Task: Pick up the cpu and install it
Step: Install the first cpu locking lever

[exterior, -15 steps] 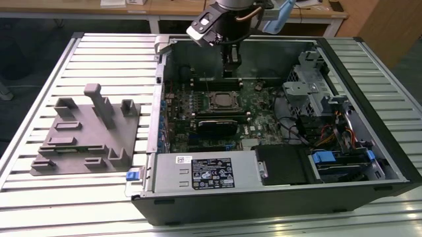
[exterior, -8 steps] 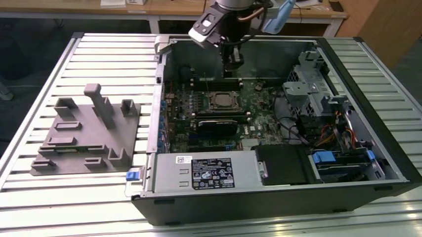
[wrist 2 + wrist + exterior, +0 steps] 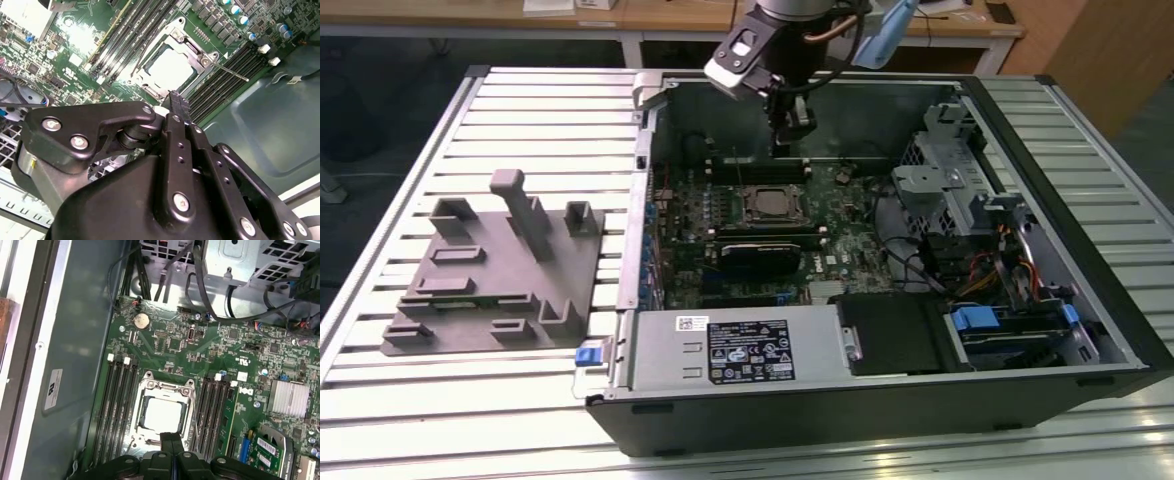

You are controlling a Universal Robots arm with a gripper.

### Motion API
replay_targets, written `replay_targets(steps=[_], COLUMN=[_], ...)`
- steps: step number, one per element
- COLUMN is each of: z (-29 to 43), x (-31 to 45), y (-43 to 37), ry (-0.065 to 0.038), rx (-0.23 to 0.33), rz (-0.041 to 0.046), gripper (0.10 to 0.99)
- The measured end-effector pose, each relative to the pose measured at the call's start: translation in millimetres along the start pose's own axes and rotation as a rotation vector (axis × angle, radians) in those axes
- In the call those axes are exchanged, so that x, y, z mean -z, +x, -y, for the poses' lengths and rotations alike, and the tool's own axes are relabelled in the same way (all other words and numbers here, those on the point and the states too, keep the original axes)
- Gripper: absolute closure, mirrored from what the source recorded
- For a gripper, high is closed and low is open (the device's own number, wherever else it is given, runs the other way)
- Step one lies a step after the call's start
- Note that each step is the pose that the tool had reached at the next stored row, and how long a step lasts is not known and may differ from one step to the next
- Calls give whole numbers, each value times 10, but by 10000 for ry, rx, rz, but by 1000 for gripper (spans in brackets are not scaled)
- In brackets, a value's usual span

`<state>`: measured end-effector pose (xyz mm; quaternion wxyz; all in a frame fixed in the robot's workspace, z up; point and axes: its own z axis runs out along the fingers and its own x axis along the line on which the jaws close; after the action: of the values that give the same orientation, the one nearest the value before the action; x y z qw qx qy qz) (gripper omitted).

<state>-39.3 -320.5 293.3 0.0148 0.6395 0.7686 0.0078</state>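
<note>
The cpu lies flat in its socket on the green motherboard inside the open computer case; its pale silver face shows in both wrist views. The socket's metal frame surrounds it, and a thin lever stands out to one side. My gripper hangs above the board, just beyond the socket toward the case's far wall. Its two black fingers are pressed together with nothing between them, tips a little above the socket's edge.
A grey plastic tray with upright blocks sits at the exterior view's left of the case. A black expansion card lies nearer than the socket. Memory slots flank the socket. Drive cages and cables fill the case's right side.
</note>
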Motion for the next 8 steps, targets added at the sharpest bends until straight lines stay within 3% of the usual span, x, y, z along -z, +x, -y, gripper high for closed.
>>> replay_targets(steps=[8], z=[0], x=[0], y=[0], ry=[-5], rx=[395], rz=[-12], gripper=[980])
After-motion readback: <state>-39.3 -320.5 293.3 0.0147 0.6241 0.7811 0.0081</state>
